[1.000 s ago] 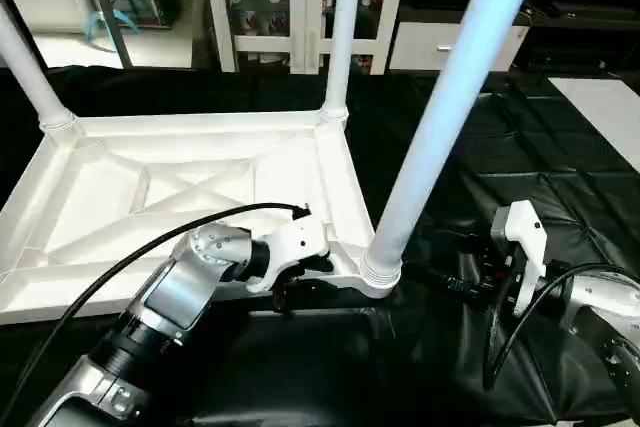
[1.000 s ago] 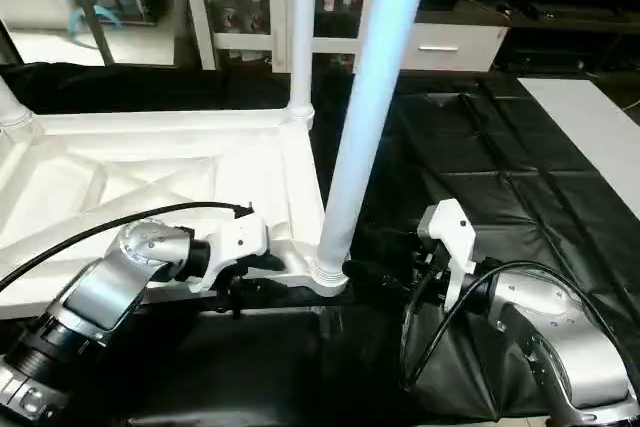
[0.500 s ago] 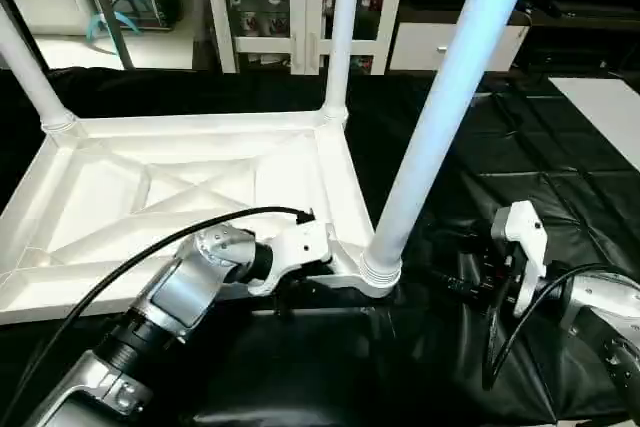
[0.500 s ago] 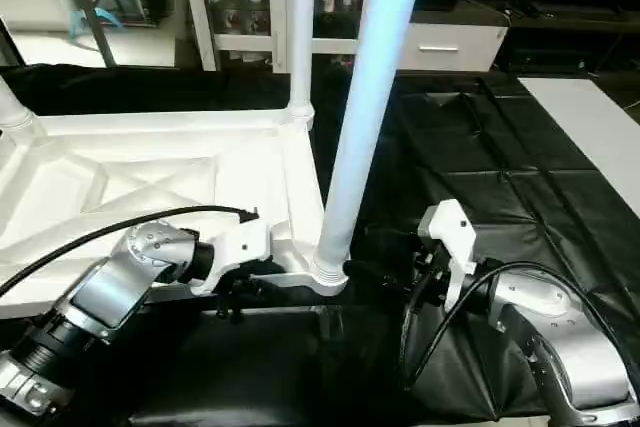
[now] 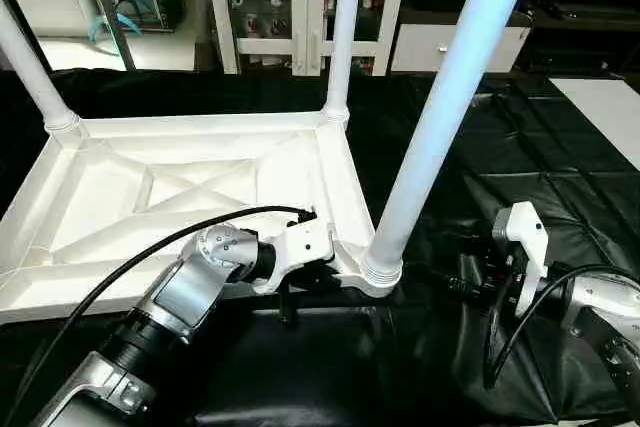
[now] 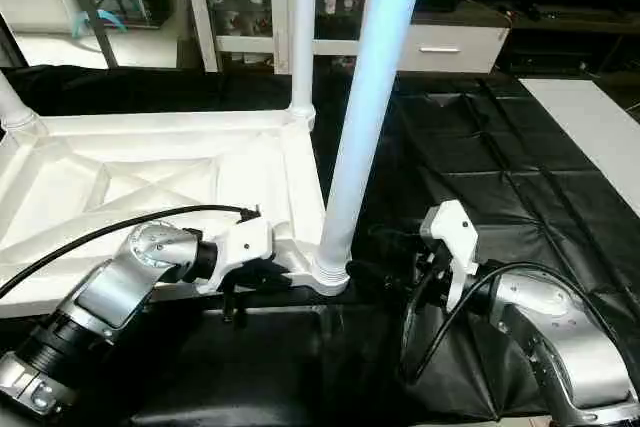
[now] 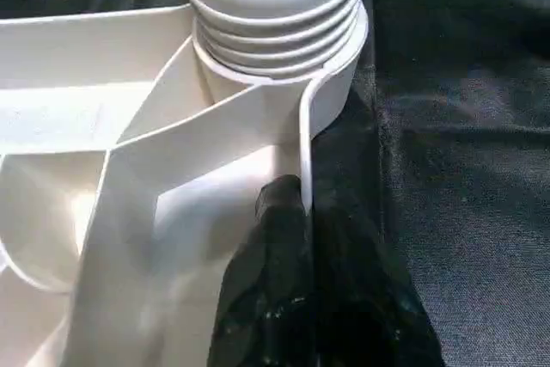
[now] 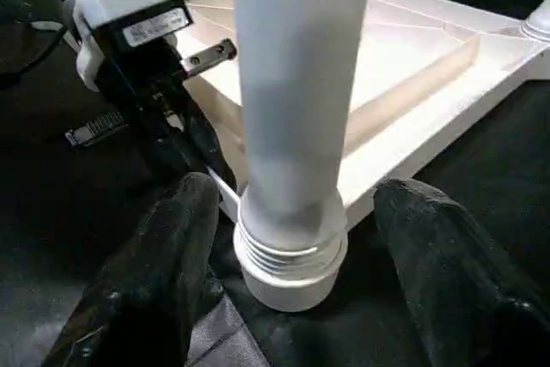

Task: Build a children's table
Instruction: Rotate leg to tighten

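standing upright in the near right corner socket of the upturned white plastic ribbed tabletop [image 5: 190, 197], the long white tube leg [image 5: 440, 117] rises just beyond our right gripper's spread fingers; our left gripper [image 7: 296, 212] pinches the tabletop rim beside it.

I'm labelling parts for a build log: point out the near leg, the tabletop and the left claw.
near leg [image 5: 440, 117]: left eye view, mid-shaft.
tabletop [image 5: 335, 172]: left eye view, right rim.
left claw [image 7: 296, 212]: left wrist view, fingertips pinching the rim.
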Controlling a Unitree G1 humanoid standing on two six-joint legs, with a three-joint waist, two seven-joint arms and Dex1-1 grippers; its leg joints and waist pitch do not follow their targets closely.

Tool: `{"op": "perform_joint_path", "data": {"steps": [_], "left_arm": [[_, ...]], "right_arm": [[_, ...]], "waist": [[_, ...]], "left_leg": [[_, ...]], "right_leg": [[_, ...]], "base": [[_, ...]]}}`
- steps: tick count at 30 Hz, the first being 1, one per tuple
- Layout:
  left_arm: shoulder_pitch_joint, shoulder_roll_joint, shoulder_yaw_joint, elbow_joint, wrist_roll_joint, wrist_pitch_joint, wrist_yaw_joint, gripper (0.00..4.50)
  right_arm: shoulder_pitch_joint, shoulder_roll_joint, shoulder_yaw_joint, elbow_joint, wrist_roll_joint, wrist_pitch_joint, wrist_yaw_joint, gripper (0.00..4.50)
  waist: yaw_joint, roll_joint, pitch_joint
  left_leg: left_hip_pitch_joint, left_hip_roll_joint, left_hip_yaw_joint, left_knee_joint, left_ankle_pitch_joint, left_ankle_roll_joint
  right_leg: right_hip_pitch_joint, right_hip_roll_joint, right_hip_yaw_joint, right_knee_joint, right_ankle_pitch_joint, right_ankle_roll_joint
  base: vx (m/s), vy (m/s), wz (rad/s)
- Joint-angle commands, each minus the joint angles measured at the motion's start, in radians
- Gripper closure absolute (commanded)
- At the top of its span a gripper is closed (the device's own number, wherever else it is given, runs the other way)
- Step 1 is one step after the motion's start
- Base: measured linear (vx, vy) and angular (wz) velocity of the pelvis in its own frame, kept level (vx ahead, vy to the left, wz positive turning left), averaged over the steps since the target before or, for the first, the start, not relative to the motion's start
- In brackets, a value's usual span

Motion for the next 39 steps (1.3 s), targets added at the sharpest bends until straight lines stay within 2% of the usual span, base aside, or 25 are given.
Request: {"op": "perform_joint_path", "data": {"steps": [1, 8, 9, 11, 12, 13, 16, 17, 18, 21, 22, 24, 26, 28, 32, 34, 37, 39], "left_arm": [[0.023, -0.005, 0.001, 0.027, -0.004, -0.018, 0.014, 4.47], [0.044, -0.004, 0.008, 0.036, -0.014, -0.049, 0.028, 4.47], [0.048, -0.003, 0.008, 0.039, -0.016, -0.062, 0.025, 4.47], [0.055, -0.001, 0.011, 0.039, -0.027, -0.082, 0.012, 4.47], [0.058, 0.003, 0.014, 0.025, -0.044, -0.086, -0.009, 4.47], [0.059, 0.005, 0.014, 0.020, -0.048, -0.085, -0.015, 4.47], [0.052, 0.016, -0.001, -0.010, -0.068, -0.072, -0.076, 4.47], [0.050, 0.016, -0.005, -0.010, -0.069, -0.074, -0.083, 4.49], [0.036, 0.015, -0.025, -0.004, -0.073, -0.095, -0.124, 4.50], [0.029, 0.015, -0.034, 0.002, -0.072, -0.105, -0.140, 4.50], [0.024, 0.018, -0.040, 0.004, -0.067, -0.114, -0.145, 4.50], [0.014, 0.021, -0.053, 0.009, -0.063, -0.128, -0.167, 4.50], [-0.005, 0.019, -0.067, 0.021, -0.057, -0.140, -0.194, 4.50], [-0.014, 0.016, -0.071, 0.027, -0.052, -0.144, -0.200, 4.50], [-0.034, 0.004, -0.073, 0.045, -0.049, -0.153, -0.205, 4.50], [-0.040, 0.001, -0.076, 0.051, -0.047, -0.158, -0.207, 4.50], [-0.045, -0.002, -0.078, 0.060, -0.042, -0.167, -0.206, 4.50], [-0.049, -0.003, -0.080, 0.070, -0.034, -0.177, -0.198, 4.50]], "right_arm": [[-0.007, -0.014, -0.025, 0.002, -0.002, -0.017, 0.006, 1.32], [-0.040, 0.018, -0.051, 0.056, -0.006, -0.043, -0.035, 1.32], [-0.047, 0.024, -0.057, 0.072, -0.008, -0.048, -0.044, 1.32], [-0.053, 0.024, -0.058, 0.098, -0.014, -0.055, -0.039, 1.32], [-0.049, 0.004, -0.043, 0.111, -0.022, -0.061, -0.001, 1.32], [-0.048, -0.004, -0.037, 0.113, -0.024, -0.063, 0.012, 1.32], [-0.059, -0.034, -0.011, 0.125, -0.007, -0.053, 0.092, 1.32], [-0.066, -0.036, -0.007, 0.132, -0.006, -0.054, 0.100, 1.16], [-0.109, -0.043, 0.016, 0.175, -0.009, -0.060, 0.147, 1.07], [-0.128, -0.045, 0.026, 0.192, -0.013, -0.066, 0.166, 0.88], [-0.136, -0.045, 0.030, 0.198, -0.014, -0.068, 0.173, 0.74], [-0.157, -0.048, 0.045, 0.209, -0.021, -0.073, 0.198, 0.58], [-0.181, -0.054, 0.081, 0.217, -0.047, -0.086, 0.240, 0.44], [-0.188, -0.061, 0.105, 0.223, -0.066, -0.094, 0.266, 0.16], [-0.205, -0.072, 0.165, 0.246, -0.106, -0.133, 0.332, 0.16], [-0.221, -0.062, 0.183, 0.268, -0.124, -0.153, 0.337, 0.16], [-0.243, -0.047, 0.203, 0.304, -0.144, -0.174, 0.350, 0.16], [-0.259, -0.037, 0.219, 0.334, -0.165, -0.198, 0.350, 0.16]], "waist": [[0.002, -0.010, -0.052], [-0.003, -0.015, -0.050], [-0.005, -0.020, -0.050], [-0.006, -0.018, -0.051], [-0.006, -0.023, -0.051], [-0.004, -0.020, -0.052], [-0.004, -0.022, -0.055], [-0.004, -0.022, -0.055], [-0.005, -0.021, -0.057], [-0.004, -0.020, -0.058], [0.001, -0.018, -0.057], [0.006, -0.020, -0.058], [0.008, -0.022, -0.057], [0.014, -0.020, -0.055], [0.021, -0.022, -0.055], [0.020, -0.025, -0.055], [0.020, -0.028, -0.054], [0.020, -0.027, -0.054]], "left_leg": [[0.027, 0.076, -0.038, -0.084, -0.241, 0.020], [0.026, 0.075, -0.040, -0.086, -0.268, 0.010], [0.025, 0.074, -0.039, -0.085, -0.263, 0.013], [0.025, 0.074, -0.039, -0.084, -0.258, 0.017], [0.026, 0.074, -0.037, -0.083, -0.257, 0.021], [0.024, 0.074, -0.037, -0.082, -0.239, 0.027], [0.019, 0.073, -0.036, -0.078, -0.195, 0.054], [0.019, 0.073, -0.036, -0.078, -0.195, 0.054], [0.022, 0.073, -0.034, -0.075, -0.174, 0.070], [0.022, 0.074, -0.032, -0.072, -0.156, 0.083], [0.028, 0.076, -0.030, -0.072, -0.158, 0.083], [0.026, 0.077, -0.031, -0.073, -0.157, 0.079], [0.027, 0.076, -0.030, -0.074, -0.169, 0.073], [0.032, 0.079, -0.029, -0.077, -0.200, 0.051], [0.036, 0.080, -0.027, -0.078, -0.207, 0.036], [0.032, 0.079, -0.027, -0.078, -0.198, 0.039], [0.033, 0.079, -0.026, -0.078, -0.216, 0.036], [0.033, 0.080, -0.026, -0.078, -0.220, 0.030]], "right_leg": [[0.020, -0.068, 0.039, -0.080, -0.178, -0.207], [0.016, -0.069, 0.039, -0.088, -0.268, -0.184], [0.016, -0.068, 0.039, -0.088, -0.272, -0.179], [0.015, -0.069, 0.039, -0.088, -0.284, -0.175], [0.014, -0.068, 0.039, -0.090, -0.289, -0.172], [0.016, -0.069, 0.040, -0.086, -0.273, -0.172], [0.021, -0.068, 0.039, -0.080, -0.216, -0.183], [0.021, -0.068, 0.039, -0.080, -0.216, -0.183], [0.019, -0.067, 0.037, -0.078, -0.191, -0.196], [0.018, -0.065, 0.036, -0.074, -0.168, -0.217], [0.014, -0.064, 0.037, -0.075, -0.166, -0.220], [0.018, -0.066, 0.036, -0.072, -0.162, -0.219], [0.016, -0.065, 0.035, -0.073, -0.177, -0.217], [0.013, -0.067, 0.039, -0.077, -0.208, -0.212], [0.011, -0.067, 0.039, -0.075, -0.184, -0.218], [0.013, -0.068, 0.039, -0.073, -0.173, -0.220], [0.013, -0.070, 0.040, -0.076, -0.199, -0.219], [0.011, -0.071, 0.040, -0.077, -0.218, -0.216]], "base": [[0.000, 0.000, 0.00], [0.000, 0.000, 0.00], [0.000, 0.000, 0.00], [0.000, 0.000, 0.00], [0.000, 0.000, 0.00], [0.000, 0.000, 0.00], [0.000, 0.000, 0.00], [0.000, 0.000, 0.00], [0.000, 0.000, 0.00], [0.000, 0.000, 0.00], [0.000, 0.000, 0.00], [0.000, 0.000, 0.00], [0.000, 0.000, 0.00], [0.000, 0.000, 0.00], [0.000, 0.000, 0.00], [0.000, 0.000, 0.00], [0.000, 0.000, 0.00], [0.000, 0.000, 0.00]]}}
